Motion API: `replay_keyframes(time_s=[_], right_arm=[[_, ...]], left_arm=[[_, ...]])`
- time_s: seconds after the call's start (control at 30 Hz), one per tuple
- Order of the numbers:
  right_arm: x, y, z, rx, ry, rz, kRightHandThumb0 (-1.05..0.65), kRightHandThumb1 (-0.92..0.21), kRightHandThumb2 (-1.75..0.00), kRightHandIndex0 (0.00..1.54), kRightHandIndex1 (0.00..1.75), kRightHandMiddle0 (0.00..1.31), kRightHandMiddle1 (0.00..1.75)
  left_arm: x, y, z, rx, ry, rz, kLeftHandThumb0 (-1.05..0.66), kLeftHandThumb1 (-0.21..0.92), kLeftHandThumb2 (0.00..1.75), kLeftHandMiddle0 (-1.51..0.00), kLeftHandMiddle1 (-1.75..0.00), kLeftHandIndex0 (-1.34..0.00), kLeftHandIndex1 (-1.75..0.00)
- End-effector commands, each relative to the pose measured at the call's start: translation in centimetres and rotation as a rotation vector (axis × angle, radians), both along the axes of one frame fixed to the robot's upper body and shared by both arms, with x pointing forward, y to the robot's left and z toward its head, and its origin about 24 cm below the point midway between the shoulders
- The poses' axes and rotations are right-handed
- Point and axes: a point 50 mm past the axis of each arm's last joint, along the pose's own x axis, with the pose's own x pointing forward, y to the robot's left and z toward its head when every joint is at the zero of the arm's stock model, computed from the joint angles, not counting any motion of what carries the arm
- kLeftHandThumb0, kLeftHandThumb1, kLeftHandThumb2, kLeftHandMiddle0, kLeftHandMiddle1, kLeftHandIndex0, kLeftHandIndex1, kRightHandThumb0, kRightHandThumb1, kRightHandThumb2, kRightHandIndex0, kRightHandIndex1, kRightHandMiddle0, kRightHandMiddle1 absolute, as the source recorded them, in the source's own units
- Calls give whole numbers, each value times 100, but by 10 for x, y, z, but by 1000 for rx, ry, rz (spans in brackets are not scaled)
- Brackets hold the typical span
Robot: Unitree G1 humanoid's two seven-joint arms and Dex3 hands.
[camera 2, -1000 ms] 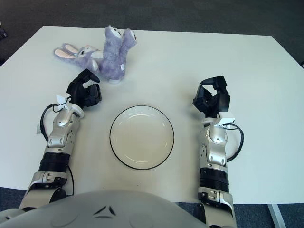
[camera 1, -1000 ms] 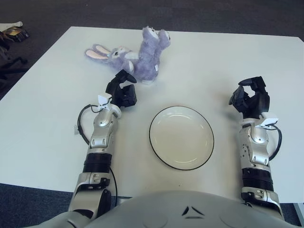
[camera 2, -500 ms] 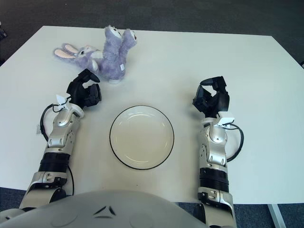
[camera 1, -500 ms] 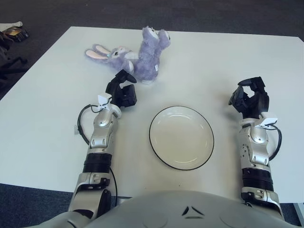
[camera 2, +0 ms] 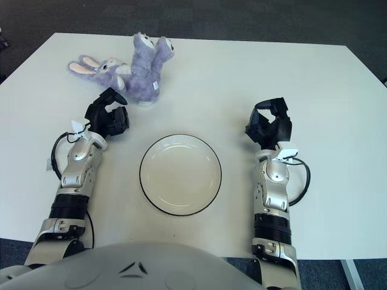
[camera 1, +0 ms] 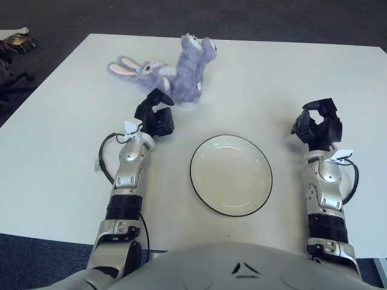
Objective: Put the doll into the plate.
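Observation:
A purple plush rabbit doll point(camera 1: 175, 69) lies on its back at the far left-centre of the white table, ears pointing left and feet up. An empty cream plate with a dark rim point(camera 1: 231, 174) sits in the middle, nearer me. My left hand point(camera 1: 155, 115) hovers just below the doll, a short gap apart, fingers curled and holding nothing. My right hand point(camera 1: 318, 125) shows to the right of the plate, fingers curled, also empty.
The white table point(camera 1: 72, 163) spreads around both arms. Dark carpet lies beyond its far and left edges, with some clutter point(camera 1: 15, 41) on the floor at the upper left.

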Motion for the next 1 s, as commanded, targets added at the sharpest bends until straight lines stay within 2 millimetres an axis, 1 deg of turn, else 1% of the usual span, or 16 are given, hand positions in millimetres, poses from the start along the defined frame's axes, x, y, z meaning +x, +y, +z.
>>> replay_keyframes(time_s=[0.0,0.97], right_arm=[[-15,5,-30,56,118,-15,-39,-67,-87,109,175,35,175],[-15,5,-30,58,132,-16,-39,-68,-86,110,175,35,175]], left_arm=[[-7,-1,-16,-13,68,6,-46,37,124,-111,-175,-57,-175],[-7,-1,-16,-9,68,8,-46,37,125,-112,-175,-57,-175]])
